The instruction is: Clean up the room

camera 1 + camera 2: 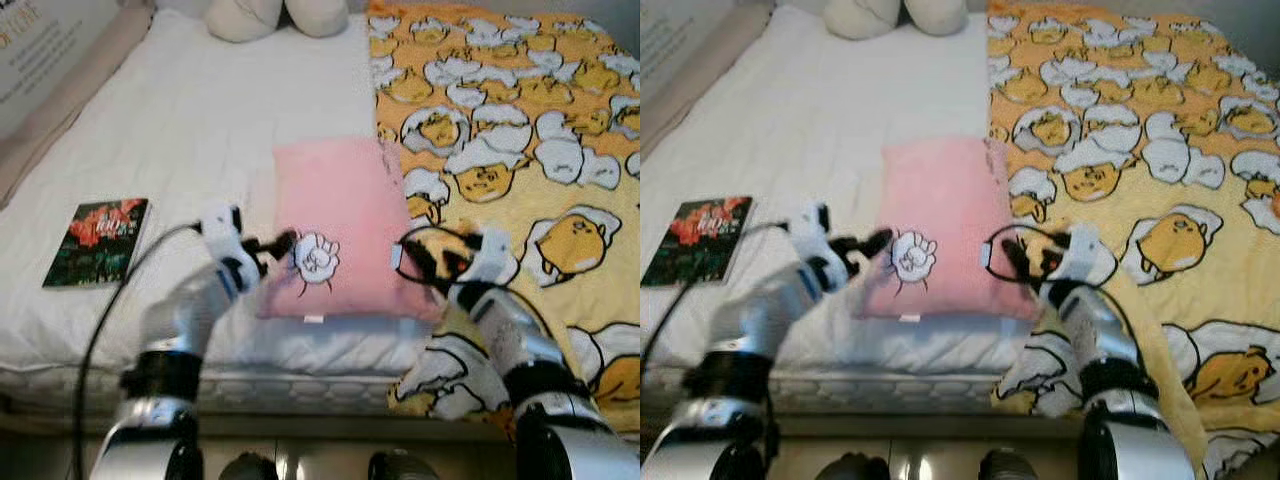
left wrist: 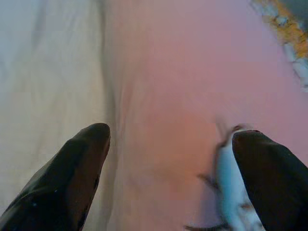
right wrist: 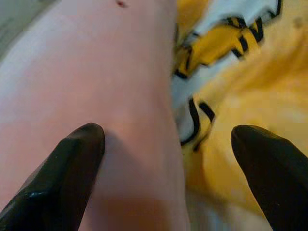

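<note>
Pink rectangular cushion (image 1: 338, 222) with a white cartoon patch lay on the white bed sheet (image 1: 190, 120) between both claws; left gripper (image 2: 168, 159) and right gripper (image 3: 166, 163) stood released, straddling its edges, yellow cartoon-print blanket (image 1: 520, 120) just beyond the right claw

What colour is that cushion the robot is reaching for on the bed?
Pink, with a small white cartoon patch near one end. The pillow shows best in the left eye view.

Bedroom — bed (image 1: 190, 120), pillow (image 1: 335, 225), patterned blanket (image 1: 520, 130).
</note>
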Controlling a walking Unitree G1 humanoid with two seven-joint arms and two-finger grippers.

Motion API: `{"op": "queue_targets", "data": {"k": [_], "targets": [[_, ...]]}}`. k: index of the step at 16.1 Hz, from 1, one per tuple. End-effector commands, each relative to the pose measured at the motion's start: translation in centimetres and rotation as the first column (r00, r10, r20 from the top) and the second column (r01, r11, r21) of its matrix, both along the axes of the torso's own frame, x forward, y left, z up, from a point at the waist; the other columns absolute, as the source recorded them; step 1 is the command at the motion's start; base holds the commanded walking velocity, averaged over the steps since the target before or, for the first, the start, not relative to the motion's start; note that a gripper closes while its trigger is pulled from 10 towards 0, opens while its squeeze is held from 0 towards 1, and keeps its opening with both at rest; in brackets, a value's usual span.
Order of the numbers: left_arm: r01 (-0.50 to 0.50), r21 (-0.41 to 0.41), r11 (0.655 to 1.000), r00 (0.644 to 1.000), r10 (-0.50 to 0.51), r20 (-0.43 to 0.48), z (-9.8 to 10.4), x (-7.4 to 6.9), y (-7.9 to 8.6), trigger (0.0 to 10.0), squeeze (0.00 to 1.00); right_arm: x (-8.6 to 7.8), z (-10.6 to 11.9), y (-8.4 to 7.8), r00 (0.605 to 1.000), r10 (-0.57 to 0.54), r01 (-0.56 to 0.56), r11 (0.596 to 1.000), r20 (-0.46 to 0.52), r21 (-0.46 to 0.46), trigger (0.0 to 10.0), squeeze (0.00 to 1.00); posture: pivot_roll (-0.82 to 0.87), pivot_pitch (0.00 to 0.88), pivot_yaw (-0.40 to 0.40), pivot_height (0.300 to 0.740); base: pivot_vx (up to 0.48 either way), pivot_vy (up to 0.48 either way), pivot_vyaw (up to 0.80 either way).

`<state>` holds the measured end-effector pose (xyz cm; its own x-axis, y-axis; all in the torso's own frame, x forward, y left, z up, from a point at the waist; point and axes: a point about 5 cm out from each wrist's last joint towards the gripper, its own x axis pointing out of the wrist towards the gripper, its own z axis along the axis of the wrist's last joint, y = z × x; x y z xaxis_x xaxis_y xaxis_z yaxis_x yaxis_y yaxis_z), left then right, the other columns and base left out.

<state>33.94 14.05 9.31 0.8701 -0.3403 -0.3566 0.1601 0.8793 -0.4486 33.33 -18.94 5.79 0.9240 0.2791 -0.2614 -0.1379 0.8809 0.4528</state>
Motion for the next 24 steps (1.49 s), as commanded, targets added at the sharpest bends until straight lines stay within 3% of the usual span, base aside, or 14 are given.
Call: {"op": "queue_targets", "data": {"k": [1, 3, 4, 6, 7, 8, 12, 17, 24], "targets": [[-0.014, 0.033, 0.999, 1.000, 0.013, 0.012, -0.3, 0.8, -0.4, 10.0, 0.00, 0.7, 0.6, 0.4, 1.000, 0.001, -0.001, 1.000, 0.011, 0.000, 10.0, 0.00, -0.14, 0.056, 0.051, 0.740, 0.000, 0.000, 0.00], [-0.052, 0.072, 0.996, 0.999, 0.051, 0.014, -0.8, 1.6, -1.0, 10.0, 0.00, 1.3, 0.8, 1.4, 1.000, 0.021, -0.021, 0.999, 0.007, -0.029, 10.0, 0.00, -0.14, 0.063, 0.049, 0.740, 0.000, 0.000, 0.00], [-0.100, 0.136, 0.986, 0.995, 0.100, 0.009, -1.5, 1.9, -0.9, 10.0, 0.00, 2.3, 1.9, 2.9, 0.999, 0.040, -0.039, 0.999, 0.032, -0.030, 10.0, 0.00, -0.14, 0.068, 0.052, 0.740, 0.000, 0.000, 0.00], [-0.116, 0.132, 0.984, 0.993, 0.116, 0.005, -1.8, 2.0, -1.1, 10.0, 0.00, 3.0, 2.7, 4.1, 0.997, 0.054, -0.054, 0.999, 0.046, -0.011, 10.0, 0.00, -0.13, 0.069, 0.049, 0.740, 0.000, 0.000, 0.00], [-0.096, 0.131, 0.987, 0.995, 0.097, -0.003, -1.9, 2.0, -1.7, 5.9, 0.00, 3.1, 2.7, 4.7, 0.997, 0.063, -0.062, 0.998, 0.039, -0.006, 4.9, 0.00, -0.13, 0.069, 0.048, 0.740, 0.000, 0.000, 0.00], [-0.068, 0.133, 0.989, 0.997, 0.072, -0.024, -2.3, 1.9, -2.2, 0.0, 0.00, 3.0, 2.4, 5.1, 0.998, 0.062, -0.062, 0.998, 0.019, 0.010, 0.0, 0.00, -0.13, 0.070, 0.041, 0.740, 0.000, 0.000, 0.00], [-0.059, 0.139, 0.989, 0.996, 0.067, -0.056, -3.4, 1.4, -2.9, 0.0, 0.00, 1.9, 0.4, 5.0, 0.997, 0.032, -0.029, 0.999, -0.064, 0.043, 0.0, 0.00, -0.13, 0.080, 0.037, 0.740, 0.000, 0.000, 0.00], [-0.022, 0.102, 0.995, 0.999, 0.026, -0.034, -3.0, 1.6, -3.7, 0.0, 0.00, 0.4, -1.7, 2.9, 0.992, -0.028, 0.029, 1.000, -0.127, 0.004, 0.0, 0.00, -0.15, 0.091, 0.043, 0.740, 0.000, 0.000, 0.00], [-0.015, 0.114, 0.993, 1.000, 0.018, -0.021, -2.9, 1.6, -3.6, 0.0, 0.00, -0.2, -2.4, 3.0, 0.988, -0.010, 0.008, 1.000, -0.156, -0.012, 0.0, 0.00, -0.15, 0.094, 0.043, 0.740, 0.000, 0.000, 0.00]]}}
